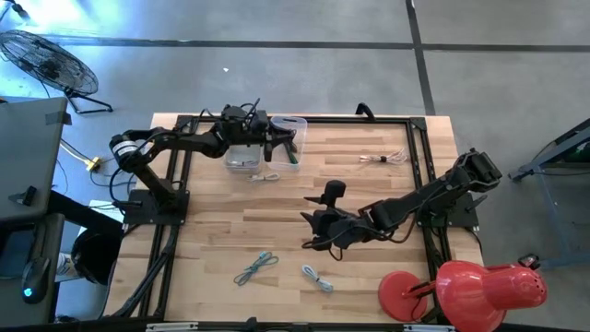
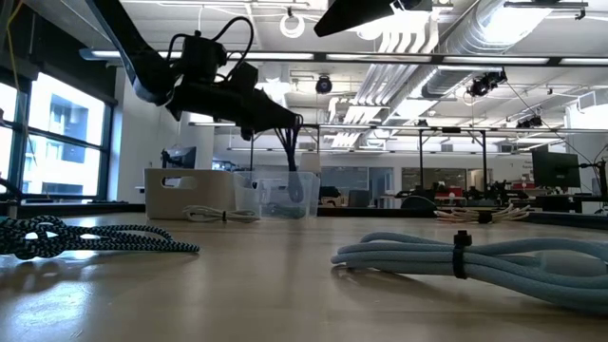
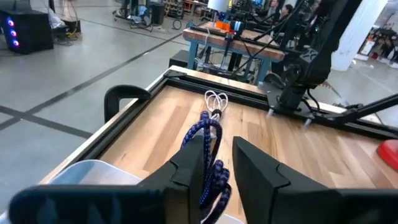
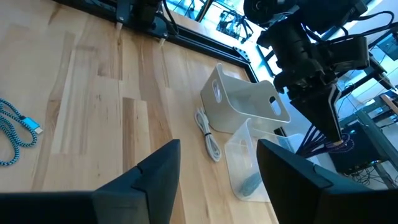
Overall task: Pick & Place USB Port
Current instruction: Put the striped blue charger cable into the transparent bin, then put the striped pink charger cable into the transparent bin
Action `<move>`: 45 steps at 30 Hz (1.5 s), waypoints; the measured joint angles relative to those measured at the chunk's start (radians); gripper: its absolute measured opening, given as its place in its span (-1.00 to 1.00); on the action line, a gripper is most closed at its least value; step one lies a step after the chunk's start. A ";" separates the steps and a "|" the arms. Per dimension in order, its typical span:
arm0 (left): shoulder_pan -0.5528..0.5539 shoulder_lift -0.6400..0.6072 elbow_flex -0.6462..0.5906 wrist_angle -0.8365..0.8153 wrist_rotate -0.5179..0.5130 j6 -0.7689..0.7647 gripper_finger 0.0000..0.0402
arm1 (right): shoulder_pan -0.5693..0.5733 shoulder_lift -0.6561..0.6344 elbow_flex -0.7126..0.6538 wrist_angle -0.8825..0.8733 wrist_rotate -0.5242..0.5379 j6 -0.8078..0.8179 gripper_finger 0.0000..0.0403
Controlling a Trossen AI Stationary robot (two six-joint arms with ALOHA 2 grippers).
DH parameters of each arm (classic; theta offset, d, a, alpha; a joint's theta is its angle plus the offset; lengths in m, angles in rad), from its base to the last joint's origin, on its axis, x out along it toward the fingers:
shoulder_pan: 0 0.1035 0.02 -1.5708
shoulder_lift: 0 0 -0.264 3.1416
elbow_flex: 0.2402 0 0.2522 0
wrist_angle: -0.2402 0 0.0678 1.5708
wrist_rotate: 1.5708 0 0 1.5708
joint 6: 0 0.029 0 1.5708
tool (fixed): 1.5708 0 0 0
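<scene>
Left hand, fingers parting, hangs its dark blue cable above the clear bin beneath, to drop it in; right hand waits open

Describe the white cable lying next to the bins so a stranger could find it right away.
Start at the far edge of the wooden table, where the left gripper hangs over a clear bin beside a white bin. On the wood just in front of the white bin lies the white cable. It is the only cable touching distance from the bins; another white one lies farther right.
</scene>
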 joint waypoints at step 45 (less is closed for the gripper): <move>0.124 0.000 0.114 -0.145 0.179 -0.060 -0.13 | 0.000 0.000 0.000 -0.031 -0.026 0.045 0.01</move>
